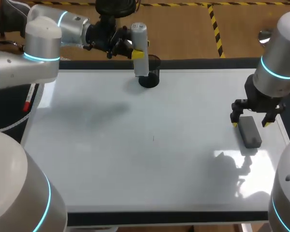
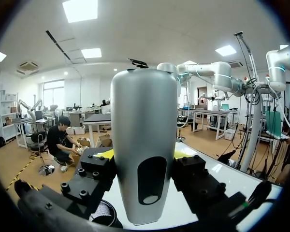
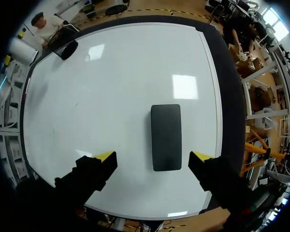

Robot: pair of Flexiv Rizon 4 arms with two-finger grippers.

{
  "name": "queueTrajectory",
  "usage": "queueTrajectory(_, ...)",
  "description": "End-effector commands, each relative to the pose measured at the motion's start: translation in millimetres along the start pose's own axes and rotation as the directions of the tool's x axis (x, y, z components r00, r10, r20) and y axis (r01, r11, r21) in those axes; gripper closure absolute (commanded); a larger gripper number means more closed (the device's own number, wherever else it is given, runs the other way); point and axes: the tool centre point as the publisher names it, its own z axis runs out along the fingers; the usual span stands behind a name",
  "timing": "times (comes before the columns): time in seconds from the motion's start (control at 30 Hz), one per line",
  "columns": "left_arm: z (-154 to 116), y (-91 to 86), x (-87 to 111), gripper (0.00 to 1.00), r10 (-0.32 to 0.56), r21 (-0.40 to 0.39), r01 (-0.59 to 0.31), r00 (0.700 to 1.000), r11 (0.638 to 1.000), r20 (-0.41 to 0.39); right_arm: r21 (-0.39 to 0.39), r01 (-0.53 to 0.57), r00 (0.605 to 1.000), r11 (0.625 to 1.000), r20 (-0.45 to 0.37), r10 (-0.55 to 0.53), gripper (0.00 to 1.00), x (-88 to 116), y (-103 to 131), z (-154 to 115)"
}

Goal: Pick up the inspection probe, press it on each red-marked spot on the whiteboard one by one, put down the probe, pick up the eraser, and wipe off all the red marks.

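Observation:
The silver inspection probe (image 1: 140, 48) stands upright at the far edge of the whiteboard (image 1: 135, 164), just above a black holder cup (image 1: 149, 79). My left gripper (image 1: 137, 54) is shut on the probe (image 2: 144, 145), whose body fills the gap between the yellow-tipped fingers (image 2: 105, 154). The dark grey eraser (image 1: 250, 131) lies flat near the board's right edge. My right gripper (image 1: 251, 118) hovers open over it. In the right wrist view the eraser (image 3: 166, 137) lies under and slightly ahead of the gripper (image 3: 153, 157), untouched. I see no red marks on the board.
A thin dark stroke (image 1: 153, 138) sits near the board's middle. A red-capped marker (image 1: 26, 104) lies off the board's left edge. The black cup (image 3: 67, 48) shows at the far corner in the right wrist view.

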Motion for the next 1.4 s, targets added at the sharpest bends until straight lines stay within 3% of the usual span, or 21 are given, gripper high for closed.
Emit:
queueTrajectory(0.03, 1, -6.7, -13.5, 1.00, -0.001, -0.010, 0.000, 0.995, 1.000, -0.098, -0.001, 0.001, 1.000, 1.000, -0.001, -0.001, 0.00, -1, -1, -1)
queueTrajectory(0.83, -3, -17.4, -71.8, 1.00, 0.009, -0.024, -0.011, 0.996, 1.000, -0.090, -0.001, 0.001, 1.000, 1.000, -0.001, -0.001, 0.00, -1, -1, -1)
queueTrajectory(1.0, -1, -14.4, -82.8, 1.00, 0.023, -0.010, -0.024, 0.998, 1.000, -0.061, -0.001, 0.001, 1.000, 1.000, -0.001, -0.001, 0.00, -1, -1, -1)
queueTrajectory(1.4, 16, -1.5, -96.5, 1.00, 0.013, 0.004, -0.013, 0.997, 1.000, -0.077, -0.001, 0.001, 1.000, 1.000, -0.001, -0.001, 0.00, -1, -1, -1)
